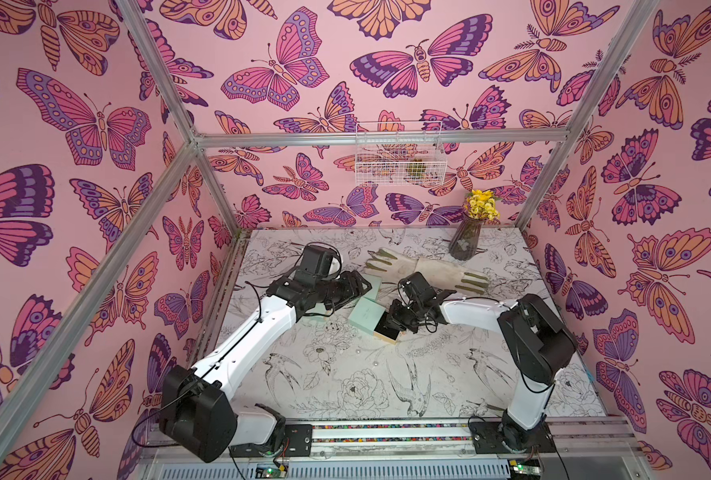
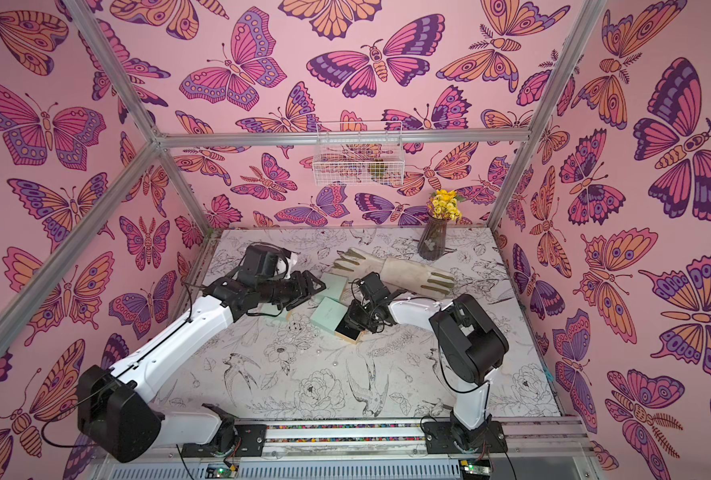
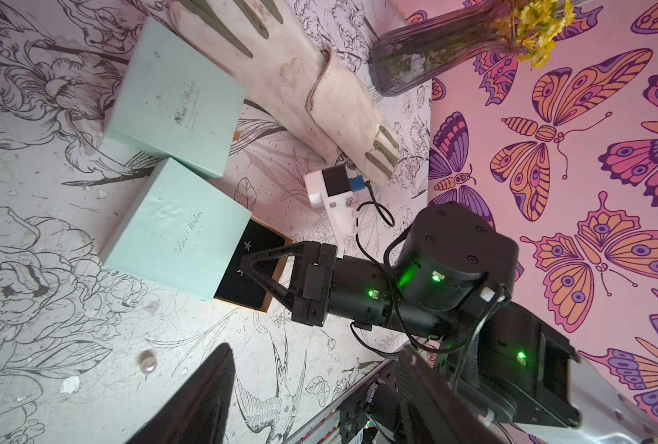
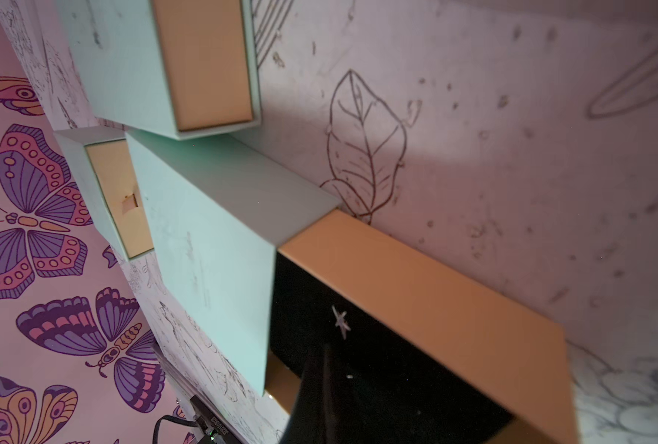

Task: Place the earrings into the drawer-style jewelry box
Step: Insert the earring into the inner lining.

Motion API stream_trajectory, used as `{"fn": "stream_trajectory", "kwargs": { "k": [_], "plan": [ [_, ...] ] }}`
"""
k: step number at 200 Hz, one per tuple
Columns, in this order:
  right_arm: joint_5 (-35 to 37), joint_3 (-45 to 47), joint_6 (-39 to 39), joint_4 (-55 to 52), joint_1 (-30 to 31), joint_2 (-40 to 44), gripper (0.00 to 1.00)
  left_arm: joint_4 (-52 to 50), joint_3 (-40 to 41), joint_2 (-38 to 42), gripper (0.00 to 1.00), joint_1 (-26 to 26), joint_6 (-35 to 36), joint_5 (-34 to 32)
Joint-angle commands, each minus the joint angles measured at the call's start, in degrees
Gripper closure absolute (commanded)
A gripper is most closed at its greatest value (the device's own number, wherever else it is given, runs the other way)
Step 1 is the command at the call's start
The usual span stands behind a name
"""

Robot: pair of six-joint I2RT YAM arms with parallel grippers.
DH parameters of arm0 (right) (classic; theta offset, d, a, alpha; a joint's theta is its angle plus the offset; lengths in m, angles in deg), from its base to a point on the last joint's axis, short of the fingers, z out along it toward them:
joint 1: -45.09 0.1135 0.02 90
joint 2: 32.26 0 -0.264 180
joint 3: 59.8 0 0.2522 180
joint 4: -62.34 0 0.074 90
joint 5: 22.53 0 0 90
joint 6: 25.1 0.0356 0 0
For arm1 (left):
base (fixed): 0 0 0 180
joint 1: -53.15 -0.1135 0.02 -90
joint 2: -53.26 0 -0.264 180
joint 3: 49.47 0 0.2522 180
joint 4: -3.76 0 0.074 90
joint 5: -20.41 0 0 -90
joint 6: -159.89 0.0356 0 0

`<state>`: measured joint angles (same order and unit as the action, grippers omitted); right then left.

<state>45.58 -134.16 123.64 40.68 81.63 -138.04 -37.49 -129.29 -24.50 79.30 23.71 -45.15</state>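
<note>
Right pincer (image 3: 241, 265): closed, tips low over the drawer (image 3: 268, 234) pulled out of the mint jewelry box (image 3: 177, 238) for access. A star earring (image 4: 341, 321) lies on its black lining. Left pincer (image 1: 361, 286): fingers apart, empty, standing clear.

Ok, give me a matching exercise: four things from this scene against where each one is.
1. star earring
2. pearl
3. vase
4. right gripper

A. loose on the table
B. shut, over the open drawer
C. back of the table, holding yellow flowers
D. on the drawer's black lining

Pairs: 1-D, 2-A, 3-C, 4-B.
</note>
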Motion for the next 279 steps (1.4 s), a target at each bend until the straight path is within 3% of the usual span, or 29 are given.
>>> {"fn": "stream_trajectory", "kwargs": {
  "k": [1, 80, 166, 279],
  "plan": [
    [1.1, -0.5, 0.4, -0.1, 0.3, -0.9, 1.0, 0.8, 1.1, -0.7, 0.31, -0.4, 2.0, 0.8],
    [3.2, 0.3, -2.5, -1.3, 0.3, -1.7, 1.0, 8.1, 7.9, -4.7, 0.44, -0.3, 6.5, 5.0],
    [2.8, 3.1, -3.0, 2.6, 0.3, -2.4, 1.0, 13.4, 9.1, -15.0, 0.69, 0.7, 11.4, 6.6],
    [3.2, 4.4, -6.9, 3.7, 0.4, -1.5, 1.0, 13.4, 8.3, -23.0, 0.72, 1.1, 12.3, 3.2]
  ]
}}
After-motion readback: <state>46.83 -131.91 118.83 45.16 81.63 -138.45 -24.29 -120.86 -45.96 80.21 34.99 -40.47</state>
